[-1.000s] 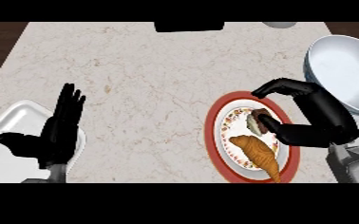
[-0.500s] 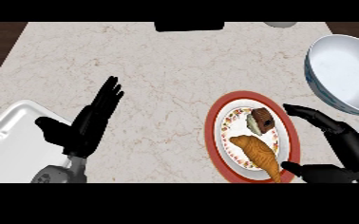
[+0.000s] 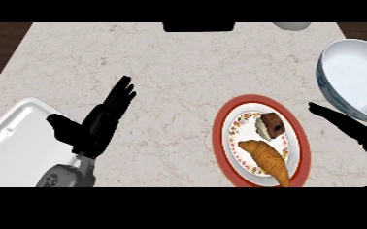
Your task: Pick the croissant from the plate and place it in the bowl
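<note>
Golden-brown, the croissant [image 3: 267,159] is left lying on the red-rimmed plate [image 3: 224,126], ungrasped, since the right hand [image 3: 342,123] is held just beside it with fingers extended, below the bowl [image 3: 347,75], while the left hand [image 3: 100,119] is rested open.

Beige marble-look surface [image 3: 186,63] with faint brown veining. Round plate [image 3: 228,126] with red-orange rim, white centre, ring of small multicoloured floral dots. Golden-brown croissant [image 3: 267,159], darker orange ridges. Dark brown chunk of cake [image 3: 272,122] with pale cream side. Pale blue-white glossy bowl [image 3: 347,75], darker grey-blue rim. White rectangular tray [image 3: 25,131]. Black left hand [image 3: 97,123] on grey forearm. Black right hand [image 3: 344,125]. Dark brown strips at the surface's far corners.
</note>
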Controlling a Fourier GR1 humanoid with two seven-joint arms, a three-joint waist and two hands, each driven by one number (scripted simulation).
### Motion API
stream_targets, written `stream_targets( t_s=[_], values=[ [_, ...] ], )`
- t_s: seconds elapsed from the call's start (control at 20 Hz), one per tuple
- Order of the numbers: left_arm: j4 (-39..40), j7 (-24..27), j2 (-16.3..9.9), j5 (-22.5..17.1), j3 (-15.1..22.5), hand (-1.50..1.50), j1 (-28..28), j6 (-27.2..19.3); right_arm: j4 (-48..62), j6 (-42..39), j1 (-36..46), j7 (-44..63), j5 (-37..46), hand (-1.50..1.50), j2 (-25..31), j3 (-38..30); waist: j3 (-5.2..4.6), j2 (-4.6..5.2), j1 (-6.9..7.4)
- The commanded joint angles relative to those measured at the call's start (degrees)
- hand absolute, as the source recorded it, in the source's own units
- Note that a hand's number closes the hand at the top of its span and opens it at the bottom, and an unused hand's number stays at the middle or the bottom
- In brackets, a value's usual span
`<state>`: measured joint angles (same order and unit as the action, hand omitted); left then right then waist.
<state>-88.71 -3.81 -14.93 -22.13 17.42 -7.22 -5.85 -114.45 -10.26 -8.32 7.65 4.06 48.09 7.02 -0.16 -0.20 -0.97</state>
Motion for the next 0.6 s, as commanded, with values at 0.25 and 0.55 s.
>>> stream_targets(
  t_s=[0.25,0.55],
  values=[
    [1.3,-1.5,2.5,1.9,0.9,0.00,-2.5,-0.1,-7.6,-10.7,11.6,32.4,-6.3,-1.50,1.6,7.0,0.05,0.33,1.67],
    [0.0,-1.8,1.6,0.3,-1.2,0.00,-0.6,2.7,1.6,-15.9,20.7,41.4,-6.7,-1.50,-2.9,11.0,0.11,0.38,1.96]
  ],
)
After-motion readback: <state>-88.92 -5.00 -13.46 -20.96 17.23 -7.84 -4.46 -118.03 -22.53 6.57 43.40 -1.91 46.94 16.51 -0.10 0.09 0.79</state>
